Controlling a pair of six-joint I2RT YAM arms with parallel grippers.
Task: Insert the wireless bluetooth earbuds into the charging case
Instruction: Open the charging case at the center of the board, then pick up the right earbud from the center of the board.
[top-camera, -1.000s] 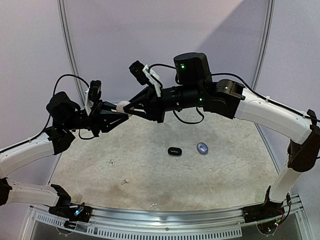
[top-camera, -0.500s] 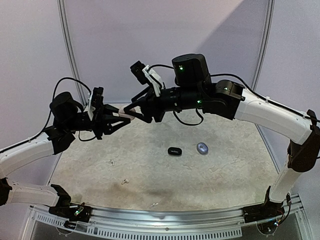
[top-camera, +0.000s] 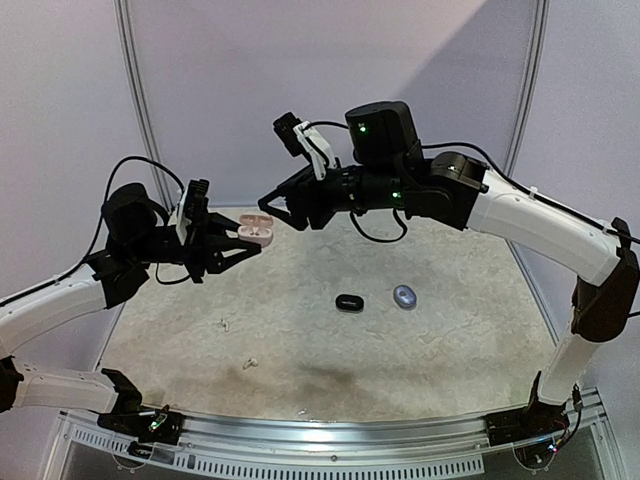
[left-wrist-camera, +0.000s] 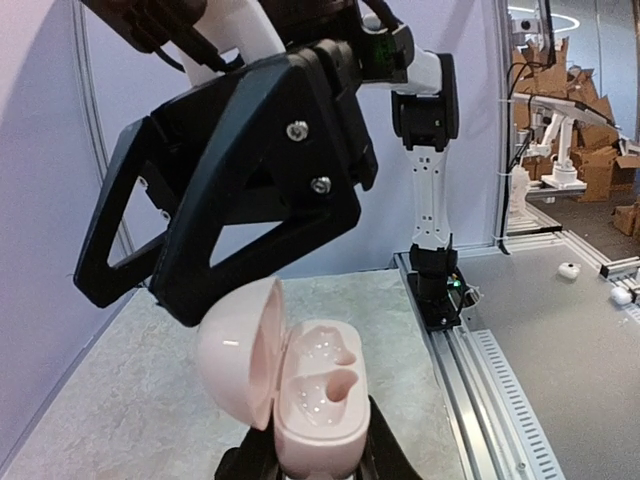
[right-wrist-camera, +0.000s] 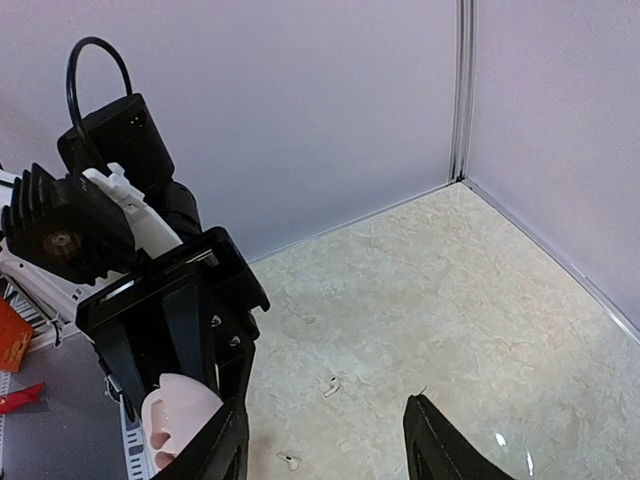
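Observation:
My left gripper (top-camera: 243, 240) is shut on the base of a pale pink charging case (top-camera: 257, 229), held in the air above the table's back left. The case (left-wrist-camera: 318, 395) has its lid (left-wrist-camera: 238, 350) swung open to the left, and both wells are empty. The right gripper (top-camera: 276, 205) hangs open just up and right of the case, apart from it. In the right wrist view its fingers (right-wrist-camera: 226, 445) frame the table top with the earbuds on it, with the case (right-wrist-camera: 172, 420) at the lower left. Two white earbuds (right-wrist-camera: 330, 386) (right-wrist-camera: 289, 461) lie on the table; both earbuds show from above.
A black pebble-shaped thing (top-camera: 348, 302) and a silvery-grey one (top-camera: 404, 295) lie near the table's middle. Another small white piece (top-camera: 222, 324) lies near the front rail. Purple walls close the back and sides.
The right gripper has opened and drawn back up and right from the case. The case's lid now stands open. The left gripper has sunk slightly with the case.

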